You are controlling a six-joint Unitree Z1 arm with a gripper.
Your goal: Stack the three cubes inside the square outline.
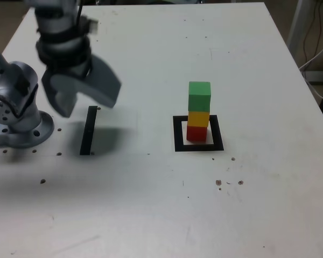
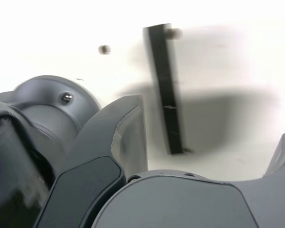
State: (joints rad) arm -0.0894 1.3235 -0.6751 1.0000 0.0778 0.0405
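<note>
Exterior view: your gripper (image 1: 83,99) hangs wide open, empty, by the black strip (image 1: 88,130) | green cube (image 1: 199,96) tops yellow cube (image 1: 198,118), red cube (image 1: 197,132) inside square outline (image 1: 177,134), so the stack looks done.

- You see the gripper (image 2: 206,137) with its jaws spread wide apart and nothing between them; one grey finger (image 2: 126,128) juts up in the middle of the picture, the other only shows at the picture's edge.
- Between the fingers lies a straight black strip (image 2: 165,90) on the white table (image 2: 61,28), with the gripper's blurred shadow falling across it.
- A small dark speck (image 2: 103,49) sits on the table near the strip's far end.
- The arm's round grey base (image 2: 52,107) fills the side beside the nearer finger.
</note>
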